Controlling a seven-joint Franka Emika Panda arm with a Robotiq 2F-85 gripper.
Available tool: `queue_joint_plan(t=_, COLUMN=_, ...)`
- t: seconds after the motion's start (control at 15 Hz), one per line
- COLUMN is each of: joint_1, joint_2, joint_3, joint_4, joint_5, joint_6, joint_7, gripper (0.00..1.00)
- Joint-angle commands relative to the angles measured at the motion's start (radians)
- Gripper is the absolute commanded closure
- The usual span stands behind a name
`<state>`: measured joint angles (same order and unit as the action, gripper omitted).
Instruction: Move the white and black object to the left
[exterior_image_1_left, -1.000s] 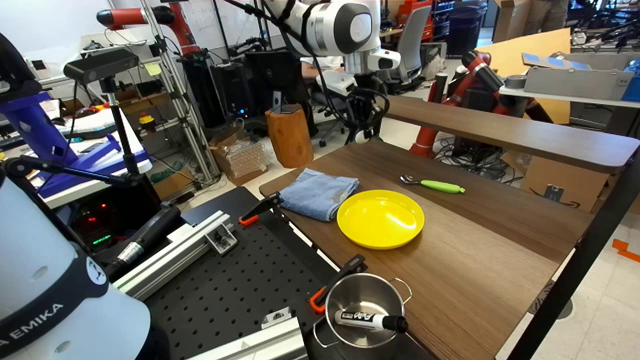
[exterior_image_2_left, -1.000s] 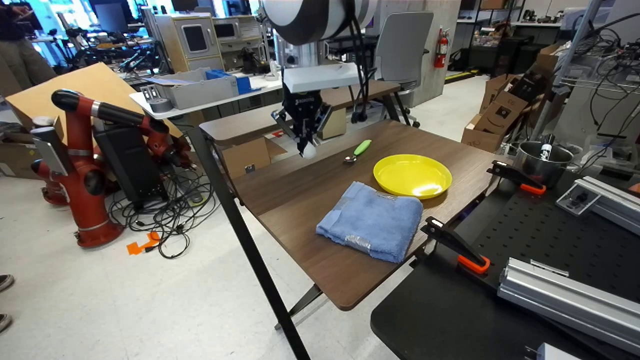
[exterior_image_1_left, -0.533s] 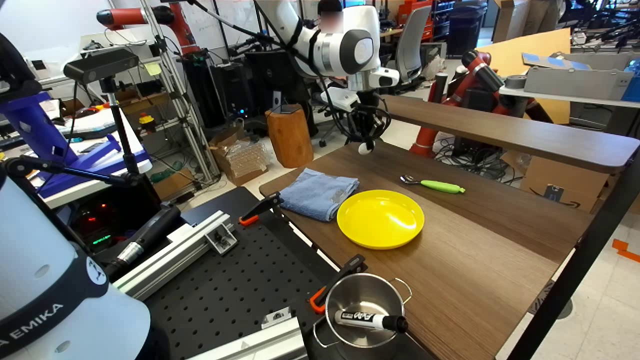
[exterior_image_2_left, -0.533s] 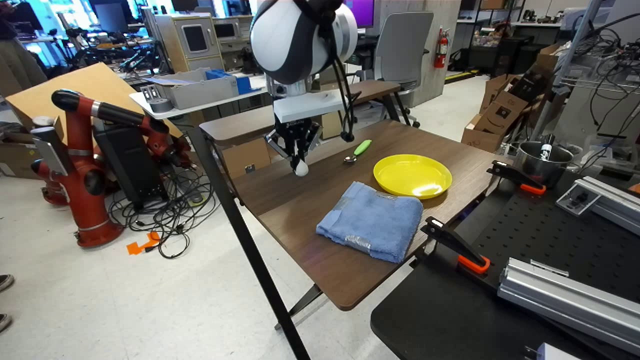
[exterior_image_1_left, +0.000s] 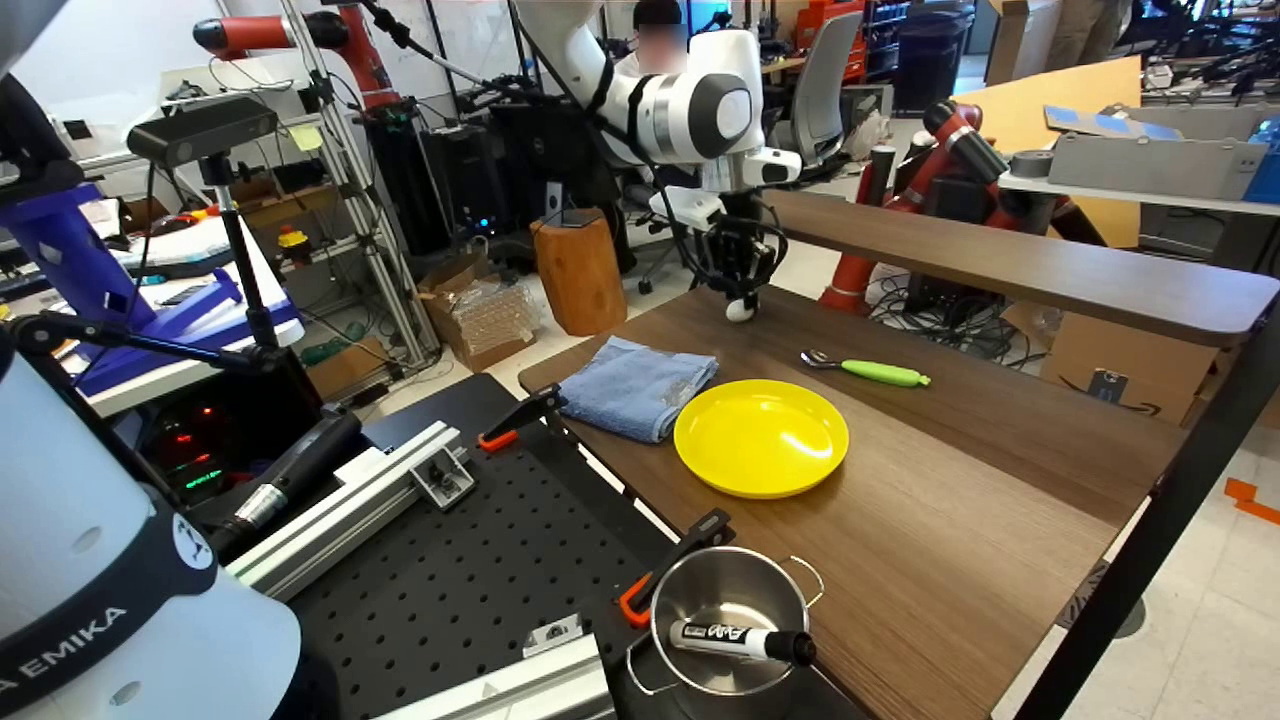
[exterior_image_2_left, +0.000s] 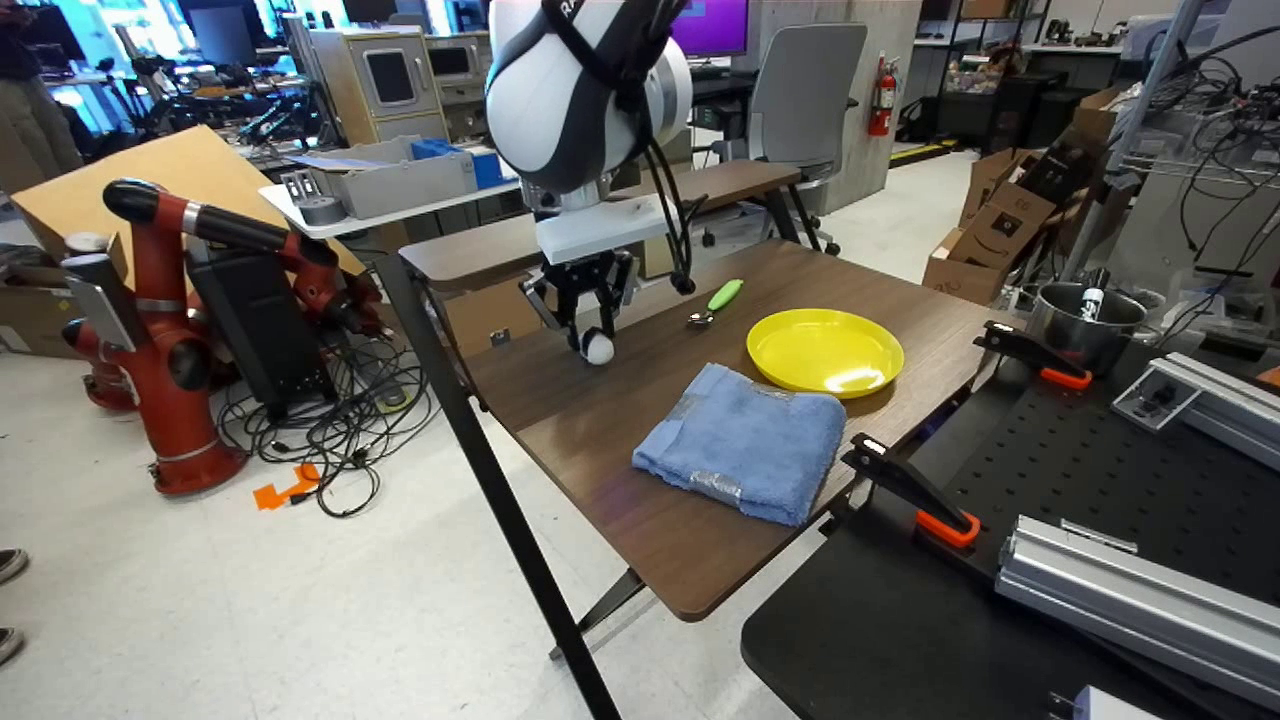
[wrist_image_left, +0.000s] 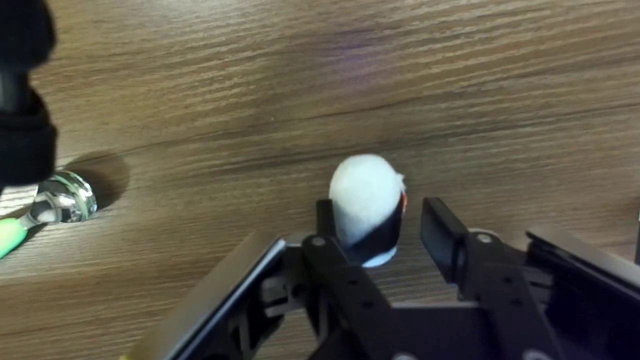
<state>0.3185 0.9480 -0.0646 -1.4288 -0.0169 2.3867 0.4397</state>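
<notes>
Wrist view: white and black object (wrist_image_left: 367, 202) between parted jaws

In an exterior view the camera looks slantwise down from the side of the yellow plate (exterior_image_1_left: 760, 440) where the silver pot (exterior_image_1_left: 720, 580) stands, pot nearer than plate. In an exterior view the line of sight drops from the side where the blue towel (exterior_image_2_left: 745, 445) lies, with the plate behind it. Both face across the plate on crossing lines, sharing plate, pot, towel, green-handled utensil (exterior_image_2_left: 718, 300) and most of the tabletop (exterior_image_2_left: 600, 430). The wrist view, closest, faces down past the end effector (wrist_image_left: 382, 220) onto tabletop across the plate from the pot, sharing the utensil and the white and black object (wrist_image_left: 367, 200) with both exterior views.
</notes>
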Motion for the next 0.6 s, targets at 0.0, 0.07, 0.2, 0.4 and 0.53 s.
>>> queue_joint_plan(t=0.0, joint_1=0.012, joint_2=0.026, joint_3=-0.015, joint_4=0.063, joint_5=-0.026, joint_6=-0.064, joint_7=0.023, gripper=0.19)
queue_joint_plan(t=0.07, joint_1=0.011, joint_2=0.026, joint_3=-0.013, joint_4=0.067, joint_5=-0.025, joint_6=-0.068, joint_7=0.022, gripper=0.13)
queue_joint_plan(t=0.2, joint_1=0.008, joint_2=0.024, joint_3=-0.011, joint_4=0.069, joint_5=-0.024, joint_6=-0.076, joint_7=0.02, gripper=0.01)
queue_joint_plan(t=0.4, joint_1=0.003, joint_2=0.006, joint_3=-0.004, joint_4=0.046, joint_5=-0.021, joint_6=-0.062, joint_7=0.009, gripper=0.0)
queue_joint_plan(t=0.53, joint_1=0.003, joint_2=-0.018, joint_3=-0.005, joint_4=0.013, joint_5=-0.023, joint_6=-0.038, joint_7=0.006, gripper=0.0)
